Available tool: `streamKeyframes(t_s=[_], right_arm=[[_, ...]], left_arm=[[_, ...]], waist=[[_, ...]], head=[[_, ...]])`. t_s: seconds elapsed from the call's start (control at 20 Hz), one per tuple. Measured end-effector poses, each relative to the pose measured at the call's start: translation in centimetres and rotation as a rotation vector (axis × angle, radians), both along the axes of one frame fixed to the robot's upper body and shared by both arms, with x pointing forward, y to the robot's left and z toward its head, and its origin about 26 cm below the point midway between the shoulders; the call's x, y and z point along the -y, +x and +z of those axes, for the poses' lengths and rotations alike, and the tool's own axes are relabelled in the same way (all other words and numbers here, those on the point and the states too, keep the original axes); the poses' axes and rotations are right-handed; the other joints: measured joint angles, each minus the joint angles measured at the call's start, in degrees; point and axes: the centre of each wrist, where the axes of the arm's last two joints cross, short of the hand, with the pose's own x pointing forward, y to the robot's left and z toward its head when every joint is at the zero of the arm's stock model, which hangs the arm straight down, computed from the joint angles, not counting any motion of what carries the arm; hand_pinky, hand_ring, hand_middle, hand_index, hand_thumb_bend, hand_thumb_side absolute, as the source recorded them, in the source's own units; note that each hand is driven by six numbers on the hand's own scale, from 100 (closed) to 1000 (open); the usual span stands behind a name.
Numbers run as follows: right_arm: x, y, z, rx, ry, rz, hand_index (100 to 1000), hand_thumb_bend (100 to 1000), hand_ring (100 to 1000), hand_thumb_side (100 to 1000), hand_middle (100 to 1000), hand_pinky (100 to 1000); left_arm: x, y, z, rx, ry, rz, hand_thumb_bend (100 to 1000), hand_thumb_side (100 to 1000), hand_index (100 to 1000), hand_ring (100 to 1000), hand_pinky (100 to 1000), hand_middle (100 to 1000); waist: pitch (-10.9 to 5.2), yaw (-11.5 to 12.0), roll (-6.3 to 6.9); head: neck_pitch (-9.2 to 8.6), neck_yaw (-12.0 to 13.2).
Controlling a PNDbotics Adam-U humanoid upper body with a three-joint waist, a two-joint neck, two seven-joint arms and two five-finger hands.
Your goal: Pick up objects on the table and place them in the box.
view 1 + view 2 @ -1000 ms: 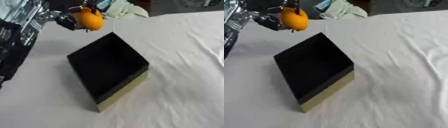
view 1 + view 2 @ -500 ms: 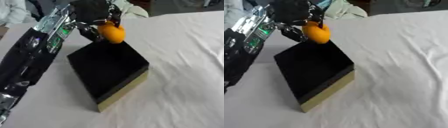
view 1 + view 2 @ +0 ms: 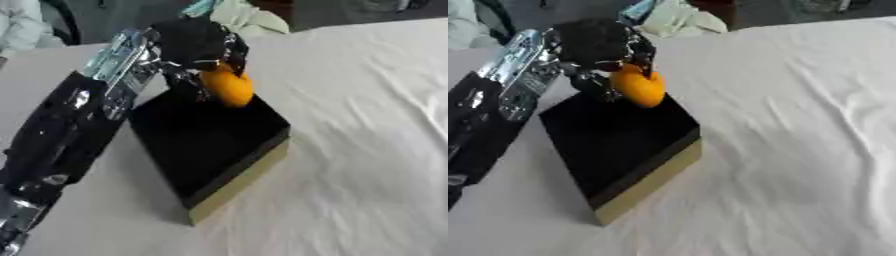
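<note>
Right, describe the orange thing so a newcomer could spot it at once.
Start at the white cloth-covered table and find the black box with a tan base sitting on it. Above the box's far corner, the robot's left hand holds a rounded orange fruit. It is the only bright orange thing here, set against the black hand and box.

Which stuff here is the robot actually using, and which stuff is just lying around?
Using:
- round orange fruit, gripped in the black left hand
- black box with tan sides, right below the fruit

Just lying around:
- crumpled pale cloth at the far edge
- white wrinkled tablecloth

The right hand isn't in the pictures.
</note>
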Motion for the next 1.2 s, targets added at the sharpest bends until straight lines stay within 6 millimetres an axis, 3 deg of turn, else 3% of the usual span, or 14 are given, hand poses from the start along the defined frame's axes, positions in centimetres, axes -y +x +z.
streamKeyframes(t_s=[0.4,0.45,0.55,0.7,1.1,1.2], right_arm=[[0.0,-0.1,0.0,-0.002,0.0,-0.001,820,100,563,844,587,684],[0.0,-0.1,0.0,-0.003,-0.001,0.0,820,100,563,841,587,684],[0.0,-0.1,0.0,-0.003,-0.001,0.0,820,100,564,841,587,684],[0.0,-0.1,0.0,-0.003,0.0,-0.001,820,100,563,841,587,684],[0.0,-0.1,0.0,-0.004,0.0,-0.002,820,100,563,840,586,684],[0.0,-0.1,0.0,-0.004,0.001,-0.002,820,100,563,840,586,684]], left_arm=[[-0.1,-0.3,-1.8,-0.058,0.029,0.015,288,100,604,486,140,541],[-0.1,-0.4,-2.1,-0.067,0.038,0.018,348,129,614,495,157,550],[-0.2,-0.4,-2.4,-0.081,0.053,0.023,411,291,635,513,198,568],[-0.3,-0.5,-2.7,-0.096,0.075,0.033,546,546,731,632,431,661],[-0.8,-0.4,-3.5,-0.109,0.125,0.092,714,637,878,794,609,817],[-0.9,-0.4,-3.4,-0.102,0.127,0.106,700,619,875,794,608,814]], waist=[[-0.23,0.7,0.23],[-0.25,0.7,0.23],[-0.26,0.8,0.23],[-0.26,0.8,0.23],[-0.27,0.8,0.11],[-0.27,0.8,0.11]], head=[[0.36,-0.2],[0.39,-0.3],[0.51,-0.3],[0.54,-0.3],[0.54,-0.3],[0.54,-0.3]])
